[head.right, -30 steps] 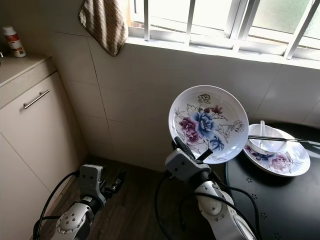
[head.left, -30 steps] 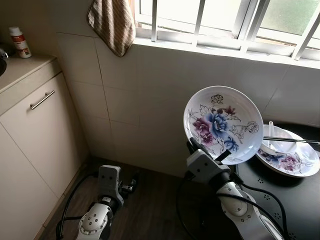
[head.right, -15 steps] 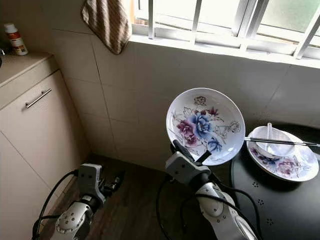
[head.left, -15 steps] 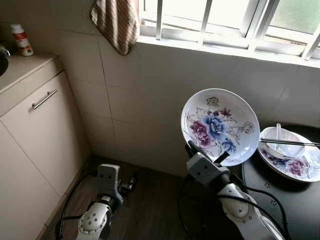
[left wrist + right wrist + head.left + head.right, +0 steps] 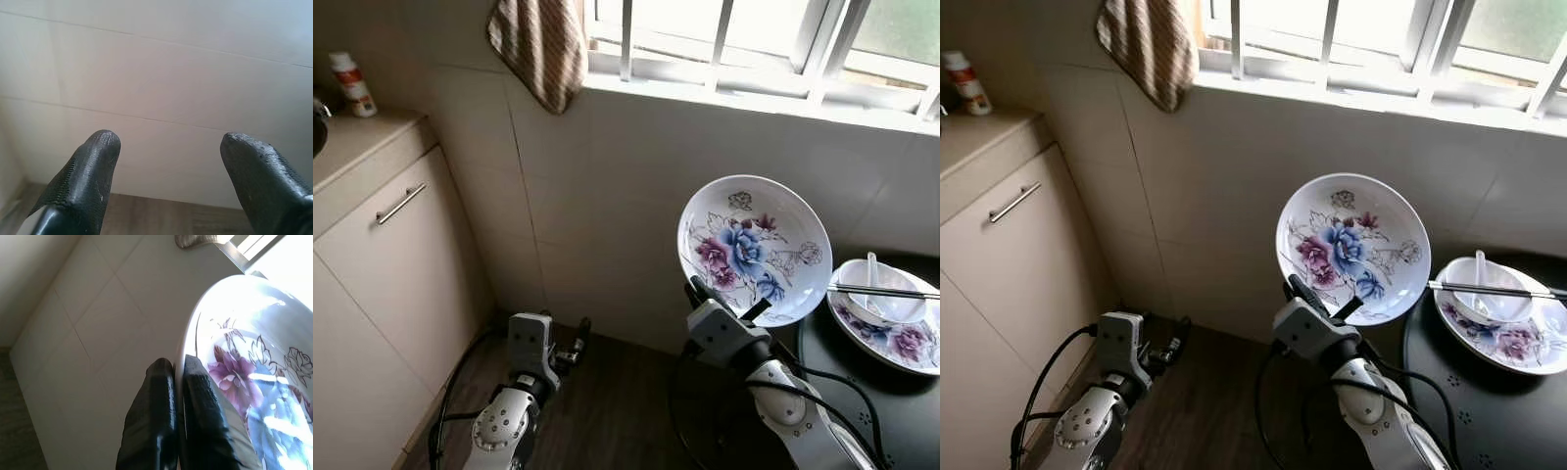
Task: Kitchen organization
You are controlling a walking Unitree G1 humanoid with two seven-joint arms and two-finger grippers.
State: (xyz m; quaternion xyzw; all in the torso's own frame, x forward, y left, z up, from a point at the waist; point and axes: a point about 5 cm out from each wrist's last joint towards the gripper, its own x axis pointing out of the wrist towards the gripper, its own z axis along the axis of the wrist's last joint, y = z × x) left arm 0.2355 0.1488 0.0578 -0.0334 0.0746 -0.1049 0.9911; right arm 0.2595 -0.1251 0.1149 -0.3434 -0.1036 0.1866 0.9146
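Right gripper (image 5: 724, 305): fingers pinched shut on the lower rim of the floral plate (image 5: 754, 249), one finger on each face of the rim, as the right wrist view shows; plate held up on edge, its painted face of blue and purple flowers turned toward the camera, rising above the gripper in front of the tiled wall (image 5: 607, 186); to the gripper's right and slightly beyond it, a round black table (image 5: 862, 392) bearing a second floral plate (image 5: 901, 348), on which sits a white bowl (image 5: 881, 294) with what looks like a spoon inside and a pair of chopsticks (image 5: 886, 291) laid across its rim; held plate near the second plate, whether their edges touch cannot be told; left gripper (image 5: 166, 161): held level, high over the dark wood floor (image 5: 607, 411), well to the left of the right gripper, fingers spread wide apart and holding nothing, pointed at the wall; further left, a cream cabinet (image 5: 382, 245) with a bar handle, a small bottle (image 5: 352, 83) on its counter; above, a striped towel (image 5: 540, 44) hanging at the barred window (image 5: 754, 39)
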